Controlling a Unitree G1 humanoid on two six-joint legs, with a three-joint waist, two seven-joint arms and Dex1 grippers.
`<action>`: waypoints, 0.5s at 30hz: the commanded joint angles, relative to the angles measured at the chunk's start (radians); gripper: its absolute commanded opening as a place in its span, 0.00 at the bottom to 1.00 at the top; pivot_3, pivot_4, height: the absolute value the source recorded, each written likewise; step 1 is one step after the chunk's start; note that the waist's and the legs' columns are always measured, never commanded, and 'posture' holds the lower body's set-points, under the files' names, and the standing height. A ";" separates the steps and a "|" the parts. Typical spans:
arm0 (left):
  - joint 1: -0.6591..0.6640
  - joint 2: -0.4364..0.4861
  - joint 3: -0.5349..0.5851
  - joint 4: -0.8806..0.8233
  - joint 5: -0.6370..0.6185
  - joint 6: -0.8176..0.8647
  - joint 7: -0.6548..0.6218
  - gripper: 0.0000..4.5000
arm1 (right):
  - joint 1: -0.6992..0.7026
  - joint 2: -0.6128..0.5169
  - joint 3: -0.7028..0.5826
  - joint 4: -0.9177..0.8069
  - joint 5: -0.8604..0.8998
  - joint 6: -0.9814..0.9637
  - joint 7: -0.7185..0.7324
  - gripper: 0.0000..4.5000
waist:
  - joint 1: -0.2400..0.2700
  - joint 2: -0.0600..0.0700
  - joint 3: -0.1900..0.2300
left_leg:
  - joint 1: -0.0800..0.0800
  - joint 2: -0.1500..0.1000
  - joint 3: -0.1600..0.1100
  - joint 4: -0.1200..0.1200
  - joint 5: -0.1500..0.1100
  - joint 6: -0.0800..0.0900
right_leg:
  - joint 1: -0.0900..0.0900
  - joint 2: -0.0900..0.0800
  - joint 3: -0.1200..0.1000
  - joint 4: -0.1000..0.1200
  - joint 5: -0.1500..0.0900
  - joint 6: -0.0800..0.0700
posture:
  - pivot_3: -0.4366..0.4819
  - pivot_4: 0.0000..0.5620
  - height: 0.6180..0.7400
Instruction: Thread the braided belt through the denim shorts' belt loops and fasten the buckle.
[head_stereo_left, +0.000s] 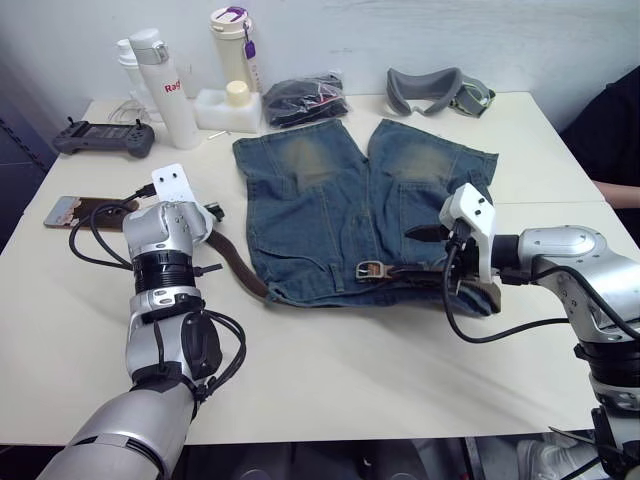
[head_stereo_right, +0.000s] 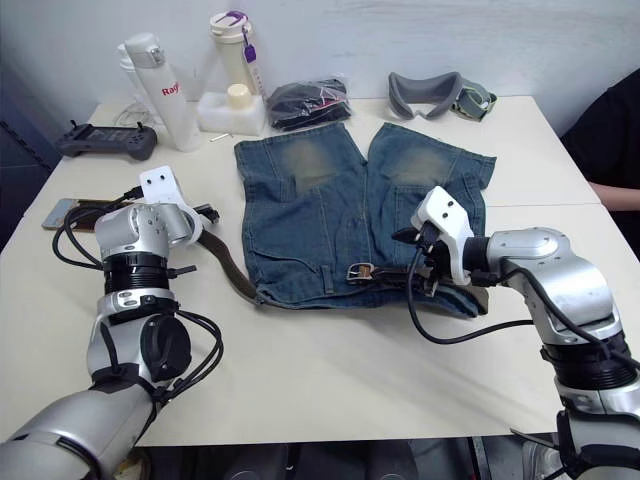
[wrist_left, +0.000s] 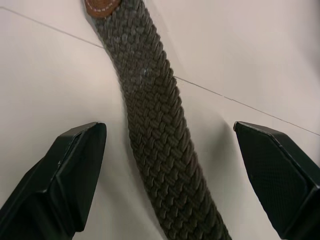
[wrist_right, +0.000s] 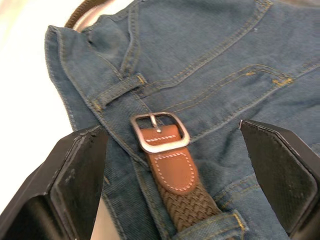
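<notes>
Braided belt (head_stereo_left: 236, 264) hidden under the denim shorts (head_stereo_left: 350, 200) from the waist's left corner to near the buckle (head_stereo_left: 371, 269). Right stretch of belt covered by right tool (head_stereo_right: 418, 262) and wrist. Belt end cut off by frame edge in left wrist view. Belt loops (wrist_right: 118, 88) too small to count in head views.

Braided belt (wrist_left: 162, 130) lying flat on pale table (wrist_left: 260, 55), passing between 2 wide-apart black fingers (wrist_left: 65, 180) of left gripper (wrist_left: 170, 182).
</notes>
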 joint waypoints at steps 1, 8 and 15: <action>-0.023 0.020 -0.032 -0.022 0.026 -0.078 0.016 0.72 | 0.004 -0.007 -0.006 -0.007 -0.005 -0.022 -0.007 1.00 | 0.000 0.000 0.000 | 0.000 0.000 0.000 0.000 0.000 0.000 | 0.000 0.000 0.000 0.000 0.000 0.000 | 0.48 0.27 1.00; 0.103 0.117 -0.330 -0.271 -0.011 -0.345 -0.528 0.01 | 0.015 -0.038 -0.027 -0.029 0.013 -0.044 0.037 1.00 | 0.001 -0.001 0.001 | 0.000 0.000 0.001 0.000 0.000 0.000 | 0.000 0.000 0.001 0.000 0.000 0.000 | 0.48 0.27 1.00; 0.215 0.231 -0.396 -0.524 -0.094 -0.469 -0.870 0.01 | 0.009 -0.070 -0.051 -0.028 0.024 -0.064 0.058 1.00 | -0.009 -0.001 0.001 | -0.001 0.001 0.002 -0.001 0.000 0.001 | 0.000 0.001 0.001 -0.004 0.001 -0.001 | 0.48 0.27 1.00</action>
